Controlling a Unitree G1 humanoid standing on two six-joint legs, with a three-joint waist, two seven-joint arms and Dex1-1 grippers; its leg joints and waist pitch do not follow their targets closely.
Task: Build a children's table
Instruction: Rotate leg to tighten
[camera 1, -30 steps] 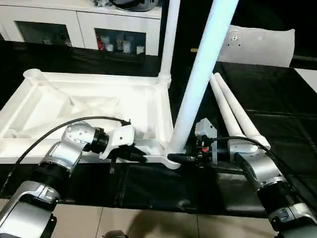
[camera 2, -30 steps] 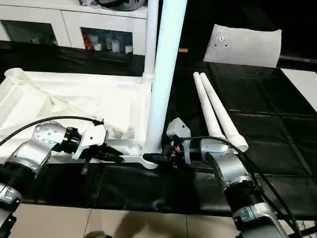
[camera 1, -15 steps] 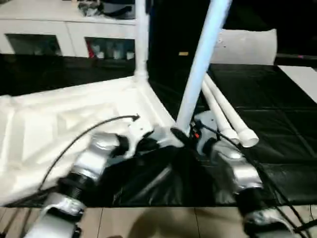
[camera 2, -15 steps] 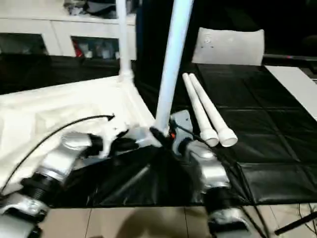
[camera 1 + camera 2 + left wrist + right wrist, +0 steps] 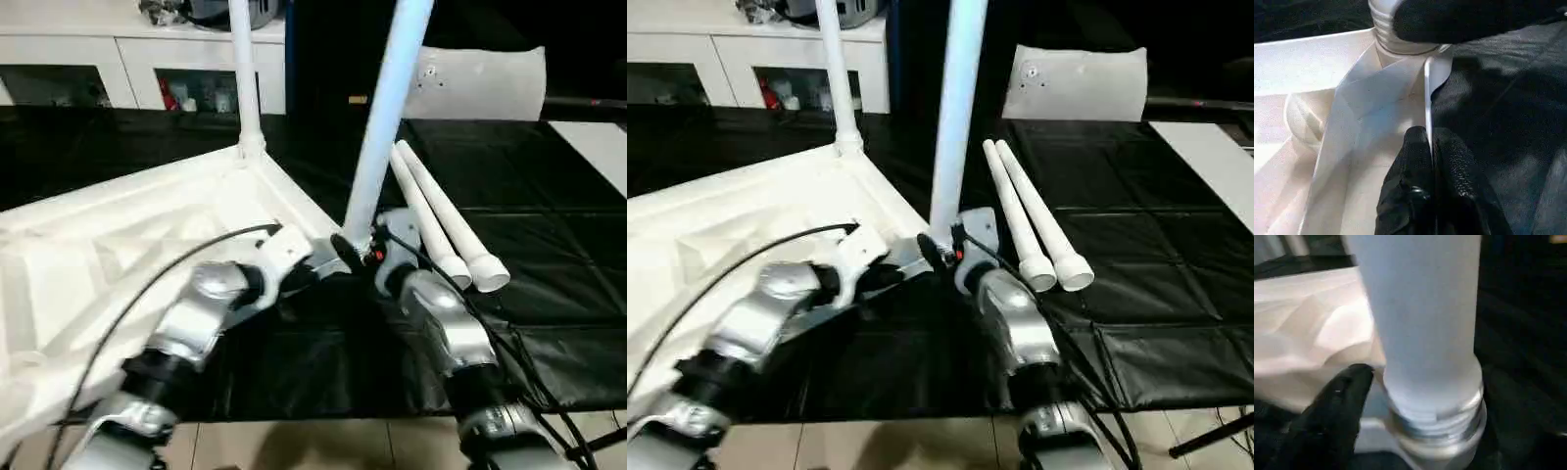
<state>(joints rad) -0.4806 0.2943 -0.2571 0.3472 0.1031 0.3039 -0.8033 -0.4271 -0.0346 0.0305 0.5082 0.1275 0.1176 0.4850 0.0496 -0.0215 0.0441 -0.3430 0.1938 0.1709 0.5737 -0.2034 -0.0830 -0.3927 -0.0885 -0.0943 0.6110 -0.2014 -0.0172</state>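
Two upright legs (image 5: 384, 117) in the upturned tabletop (image 5: 108, 245), two loose legs (image 5: 446, 230) alongside

Silver forearms (image 5: 196, 323) w/ black cables, white wrist housings, black textured end effector fingers (image 5: 1449, 166)

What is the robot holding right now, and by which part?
The left gripper pinches the table top by its rim, near the corner socket; the right gripper's hold cannot be told.

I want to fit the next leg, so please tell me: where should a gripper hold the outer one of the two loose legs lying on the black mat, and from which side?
Grip the outer loose leg at mid-shaft, from above, jaws across the tube. It lies flat against its twin, so one finger needs the free outer side; the flared end is probably too wide.
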